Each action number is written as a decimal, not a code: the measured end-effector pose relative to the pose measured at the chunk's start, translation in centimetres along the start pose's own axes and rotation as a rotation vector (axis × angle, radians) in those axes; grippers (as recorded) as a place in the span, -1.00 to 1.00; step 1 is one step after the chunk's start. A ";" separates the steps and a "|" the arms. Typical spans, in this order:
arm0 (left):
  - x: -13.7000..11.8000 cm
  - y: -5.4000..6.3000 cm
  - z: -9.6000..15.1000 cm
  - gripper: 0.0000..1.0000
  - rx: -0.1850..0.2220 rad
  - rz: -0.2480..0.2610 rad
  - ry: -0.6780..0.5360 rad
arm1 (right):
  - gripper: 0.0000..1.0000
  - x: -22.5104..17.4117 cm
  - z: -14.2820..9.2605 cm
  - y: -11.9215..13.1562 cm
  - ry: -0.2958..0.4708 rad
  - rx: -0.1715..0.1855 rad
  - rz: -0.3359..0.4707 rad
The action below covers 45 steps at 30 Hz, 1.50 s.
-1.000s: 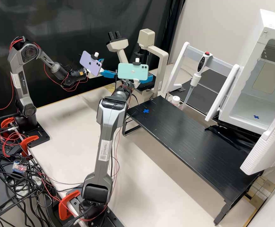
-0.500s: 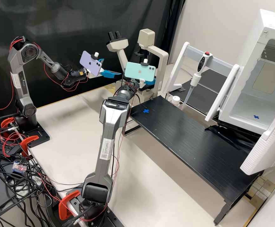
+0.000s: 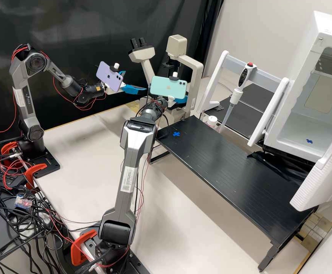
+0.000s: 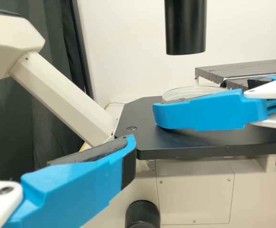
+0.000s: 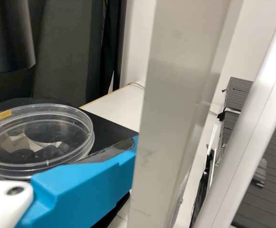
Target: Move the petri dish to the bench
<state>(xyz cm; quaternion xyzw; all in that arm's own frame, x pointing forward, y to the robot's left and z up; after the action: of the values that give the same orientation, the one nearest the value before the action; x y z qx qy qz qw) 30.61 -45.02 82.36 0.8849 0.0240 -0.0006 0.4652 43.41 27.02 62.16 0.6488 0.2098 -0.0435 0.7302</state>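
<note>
Petri dish (image 5: pixel 38 137) on the black platform (image 4: pixel 133 111) of the microscope (image 3: pixel 198 72), directly beside one finger of the right gripper (image 3: pixel 181 101), whose fingers stand well apart, unclamped. Left gripper (image 3: pixel 135 80), near the microscope: fingers spread, holding nothing. Nearby, a low black bench (image 3: pixel 226 163) bears a blue cross (image 3: pixel 176 134); beyond it, an upright pipette (image 3: pixel 243 78) and a white cabinet (image 3: pixel 283 140).

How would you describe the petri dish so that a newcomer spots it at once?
Find the cream microscope, then its flat black stage beneath the black cylinder. On that stage rests the petri dish: round, shallow, with a yellowish strip at its edge. Being see-through sets it apart from the opaque stage and cylinder.
</note>
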 end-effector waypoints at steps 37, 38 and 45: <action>0.0 0.0 0.0 1.00 0.000 0.000 0.000 | -1.00 0.2 0.5 -1.0 -0.030 -0.031 -0.019; 0.0 0.0 0.0 1.00 0.000 0.000 0.000 | -1.00 0.2 0.5 -1.0 -0.032 -0.030 -0.019; 0.0 0.0 0.0 1.00 0.000 0.000 0.000 | -1.00 0.2 0.6 -1.1 -0.043 -0.036 -0.027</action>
<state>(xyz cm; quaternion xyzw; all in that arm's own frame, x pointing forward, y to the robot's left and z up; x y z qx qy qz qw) 30.61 -45.02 82.36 0.8849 0.0240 -0.0006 0.4652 43.40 26.32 61.10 0.6316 0.2035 -0.0638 0.7454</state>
